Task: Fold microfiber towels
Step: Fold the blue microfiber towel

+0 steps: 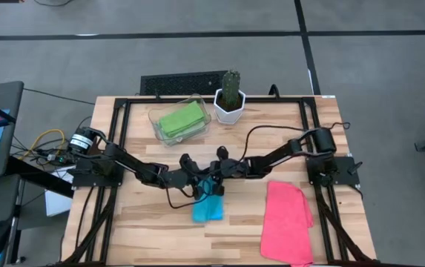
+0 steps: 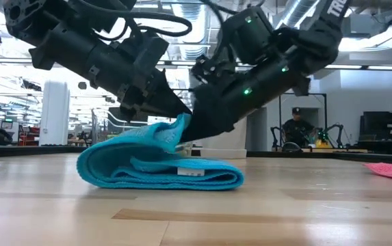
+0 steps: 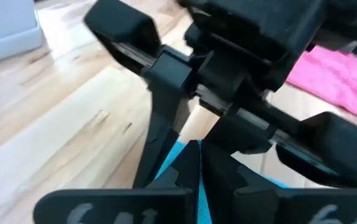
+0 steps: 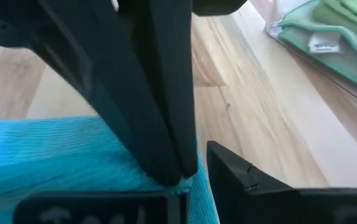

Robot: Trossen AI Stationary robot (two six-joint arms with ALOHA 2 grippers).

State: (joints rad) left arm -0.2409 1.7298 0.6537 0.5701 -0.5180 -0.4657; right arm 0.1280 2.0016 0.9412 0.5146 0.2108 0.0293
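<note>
A cyan towel (image 2: 161, 167) lies folded in several layers at the table's middle, and its top edge is raised. My left gripper (image 1: 197, 180) comes in from the left and is shut on that raised edge. My right gripper (image 1: 215, 176) comes in from the right, tip to tip with the left one. Its fingers (image 3: 162, 134) are a little apart on either side of the same edge. Whether they touch the cloth I cannot tell. A pink towel (image 1: 288, 222) lies flat at the near right. Green towels (image 1: 181, 119) lie in a clear tray. My left gripper pinches the cyan towel's raised top edge (image 3: 194, 163) between its two fingers, coming in from the table's left and slanting down. The edge (image 2: 179, 127) stands up in a peak. The rest of the towel rests folded on the table, slack.
A clear plastic tray (image 1: 156, 119) stands at the far middle, with a cactus in a white pot (image 1: 229, 100) beside it. Bare wood stretches along the near left of the table. People and equipment show in the room behind the table.
</note>
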